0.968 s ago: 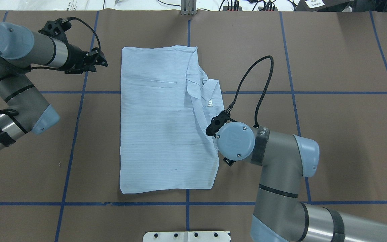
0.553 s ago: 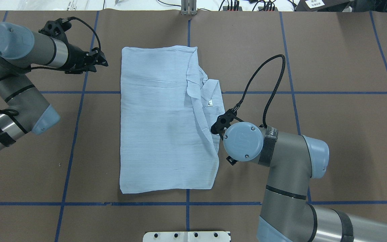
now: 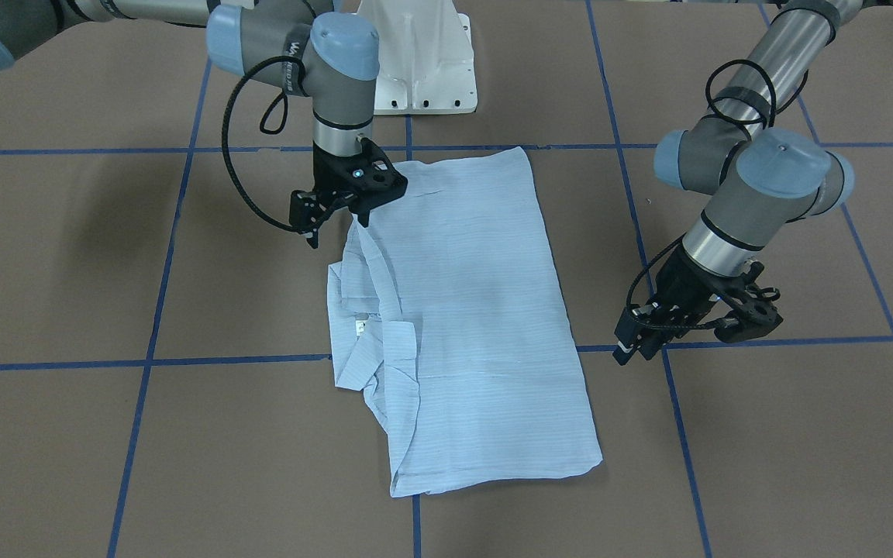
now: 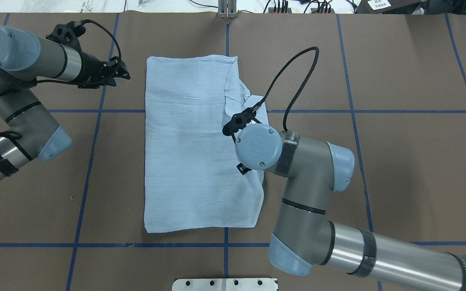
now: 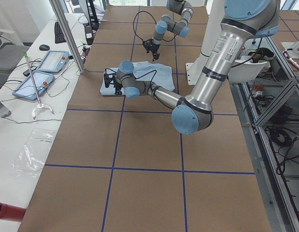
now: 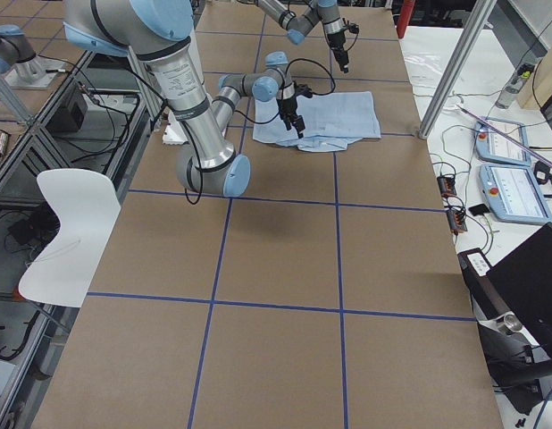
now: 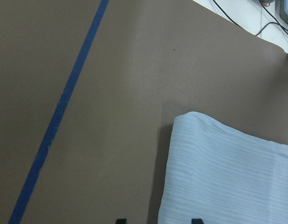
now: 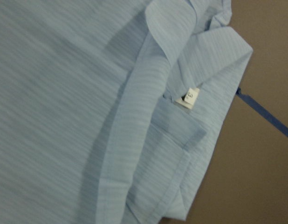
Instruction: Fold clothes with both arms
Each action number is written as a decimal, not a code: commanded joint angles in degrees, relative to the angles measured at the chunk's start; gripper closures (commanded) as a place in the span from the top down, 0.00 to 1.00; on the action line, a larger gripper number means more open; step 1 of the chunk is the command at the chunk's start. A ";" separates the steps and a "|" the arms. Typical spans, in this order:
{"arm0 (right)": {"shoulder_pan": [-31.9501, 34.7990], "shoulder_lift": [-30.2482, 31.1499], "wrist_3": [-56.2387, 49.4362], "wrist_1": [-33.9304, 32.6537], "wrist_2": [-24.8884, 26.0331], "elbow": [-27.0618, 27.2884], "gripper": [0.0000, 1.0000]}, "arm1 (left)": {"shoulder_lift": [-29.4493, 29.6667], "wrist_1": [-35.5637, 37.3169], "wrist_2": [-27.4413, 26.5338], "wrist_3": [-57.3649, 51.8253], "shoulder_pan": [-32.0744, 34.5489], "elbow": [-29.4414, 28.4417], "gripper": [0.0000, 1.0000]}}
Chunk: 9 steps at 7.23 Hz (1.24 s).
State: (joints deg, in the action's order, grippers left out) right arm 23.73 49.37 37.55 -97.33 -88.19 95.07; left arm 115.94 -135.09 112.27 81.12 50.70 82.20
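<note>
Shirt (image 4: 192, 161) first: lay flat in the middle of the table (image 4: 399, 182), folded down to a long rectangle. Ran lengthwise away from the robot. Starting from the robot's side: showed a tidy near edge, then the right gripper (image 3: 336, 211) hanging over the right-hand edge, tilted a little off straight down, just short of the bunched-up collar (image 3: 353, 302). Couldn't tell open from closed there tbh, got no fingers in the wrist cam, only cloth, the white label (image 8: 191, 97), bare table and a bit of blue tape. Further out, had the left gripper (image 4: 121, 76) parked off the cloth beside the far left corner, over bare table close to a blue tape line (image 7: 60, 112). Looked spread open, with a clear gap between the two fingertips (image 7: 196, 220).
</note>
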 commanded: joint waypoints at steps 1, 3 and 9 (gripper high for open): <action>0.62 -6.11 1.47 5.63 0.03 -10.30 1.00 | -0.01 0.00 -0.03 0.00 0.01 0.33 0.56; 1.66 -6.31 1.57 7.07 -0.05 -12.89 1.00 | -0.01 0.00 -0.03 0.00 -0.08 0.50 0.56; 9.81 10.63 -11.48 8.83 -5.21 -0.55 1.00 | -0.01 0.00 -0.03 0.00 -0.08 0.68 0.56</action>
State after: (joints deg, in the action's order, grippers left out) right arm 30.41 55.38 31.18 -88.37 -90.63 89.03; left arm 115.90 -135.09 112.24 81.12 50.62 82.75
